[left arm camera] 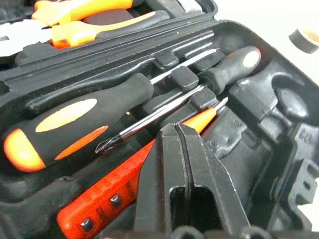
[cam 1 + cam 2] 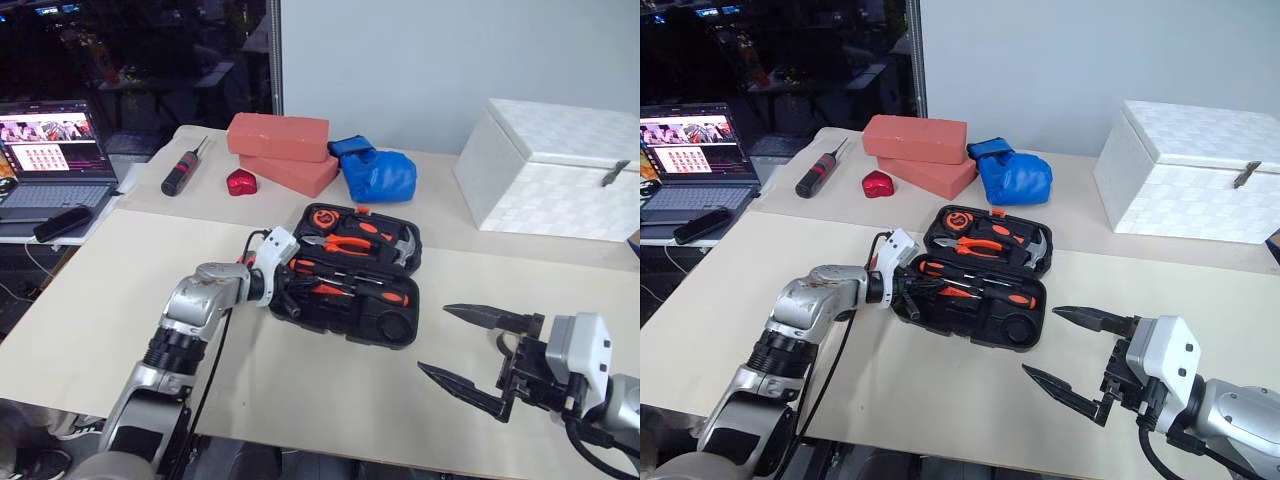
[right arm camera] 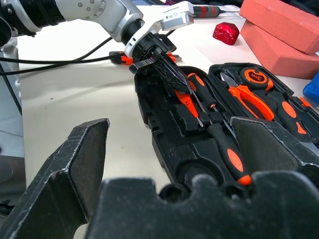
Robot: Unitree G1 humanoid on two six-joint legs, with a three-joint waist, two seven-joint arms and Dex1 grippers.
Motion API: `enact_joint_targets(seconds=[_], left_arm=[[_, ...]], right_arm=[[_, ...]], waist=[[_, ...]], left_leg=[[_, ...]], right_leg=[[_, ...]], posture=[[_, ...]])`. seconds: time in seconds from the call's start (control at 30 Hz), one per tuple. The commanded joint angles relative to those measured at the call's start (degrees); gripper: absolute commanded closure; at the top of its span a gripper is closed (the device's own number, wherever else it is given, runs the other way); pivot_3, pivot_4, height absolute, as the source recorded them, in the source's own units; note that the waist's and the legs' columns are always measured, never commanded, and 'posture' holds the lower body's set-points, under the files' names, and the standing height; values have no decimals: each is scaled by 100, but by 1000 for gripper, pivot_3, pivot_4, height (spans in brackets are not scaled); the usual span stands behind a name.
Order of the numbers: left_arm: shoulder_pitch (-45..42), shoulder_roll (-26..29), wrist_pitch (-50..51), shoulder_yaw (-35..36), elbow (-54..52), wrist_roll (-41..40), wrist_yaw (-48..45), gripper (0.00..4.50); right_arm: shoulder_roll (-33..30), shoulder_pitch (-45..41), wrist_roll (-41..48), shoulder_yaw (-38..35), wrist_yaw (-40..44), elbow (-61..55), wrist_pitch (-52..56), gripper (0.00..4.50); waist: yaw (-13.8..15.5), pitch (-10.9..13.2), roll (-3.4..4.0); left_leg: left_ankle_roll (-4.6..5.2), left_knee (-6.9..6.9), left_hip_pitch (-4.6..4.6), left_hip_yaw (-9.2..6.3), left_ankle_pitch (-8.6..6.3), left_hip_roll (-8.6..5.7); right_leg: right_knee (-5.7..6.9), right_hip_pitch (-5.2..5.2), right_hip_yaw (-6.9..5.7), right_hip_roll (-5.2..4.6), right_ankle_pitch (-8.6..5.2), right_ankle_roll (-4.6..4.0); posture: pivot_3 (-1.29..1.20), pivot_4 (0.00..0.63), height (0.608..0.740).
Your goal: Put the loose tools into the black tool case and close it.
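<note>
While the black tool case (image 2: pixel 358 285) lies open on the bench (image 2: pixel 120 300) with its lid half toward the far side, the left end effector (image 3: pixel 167 67) has its fingers pressed together, holding nothing, with the tips down in the near tray. They rest against the orange voltage tester (image 1: pixel 119 191) and just beside the shafts of two orange-and-black screwdrivers (image 1: pixel 75 127) seated in their recesses. The step in hand looks like nudging a tool home; it would go best with a gentle downward push along the tool's length, so it snaps into its slot without levering its neighbours out. A small tape ring (image 1: pixel 305 39) lies on the bench just outside the case and probably needs collecting before the lid comes down. The right end effector (image 2: pixel 478 352) hangs wide open and empty, near the case's front right corner but apart from it.
</note>
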Motion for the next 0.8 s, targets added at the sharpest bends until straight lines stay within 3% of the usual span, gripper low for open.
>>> enact_joint_targets(seconds=[0.03,0.5,0.63,0.8], left_arm=[[-112,77,24,-207,3,215,139,4491],[123,74,-344,-637,-38,562,357,4491],[279,-207,-770,678,-736,-178,679,4491],[919,280,3,1846,-1972,-460,1366,2973]], right_arm=[[-6,-23,53,-109,-6,-97,-111,0],[-68,-259,44,86,22,15,-81,0],[-89,-378,94,132,46,47,-72,0],[-72,-532,55,305,177,225,-159,0]], waist=[[0,0,0],[-14,-12,16],[-14,-15,18],[-85,-10,9]], left_leg=[[0,0,1,0,0,0],[-3,0,4,0,-2,0],[-4,0,6,1,-3,-1],[0,-5,-1,-4,0,6]], right_leg=[[0,1,0,0,0,0],[-1,3,1,-1,0,0],[-2,4,1,-3,0,0],[1,-7,1,6,1,-3]], posture=[[0,150,740],[0,150,740],[0,150,740],[0,150,740]])
